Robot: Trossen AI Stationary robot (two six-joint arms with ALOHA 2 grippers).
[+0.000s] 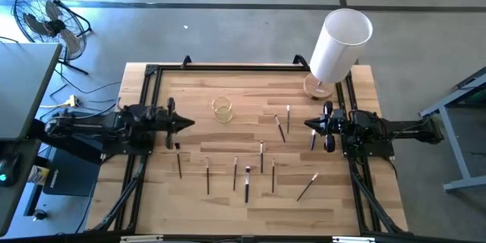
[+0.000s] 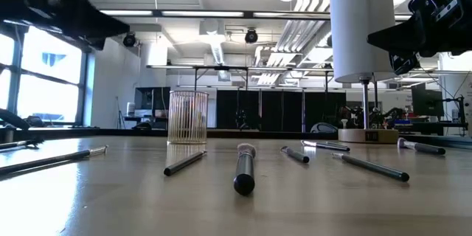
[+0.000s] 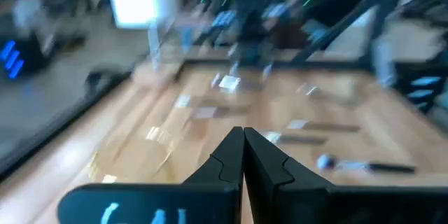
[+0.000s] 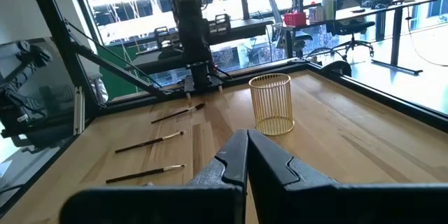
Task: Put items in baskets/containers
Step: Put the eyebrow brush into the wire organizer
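Small transparent yellowish round cup [image 1: 222,108]: empty, upright; thin dark-handled brushes [image 1: 247,183] scattered on table; no legible labels. Left gripper [image 1: 187,123], right gripper [image 1: 308,124]: fingers closed, empty.

Worktop layout: cup toward the back, brushes spread in front.

The cup [image 1: 222,109] stands upright on the worktop [image 1: 250,201] between the left gripper [image 1: 188,122] and right gripper [image 1: 308,124]. The brushes [image 1: 247,183] lie scattered before it and to its right, none inside. The cylinder [image 1: 339,44] stands at the back right corner.
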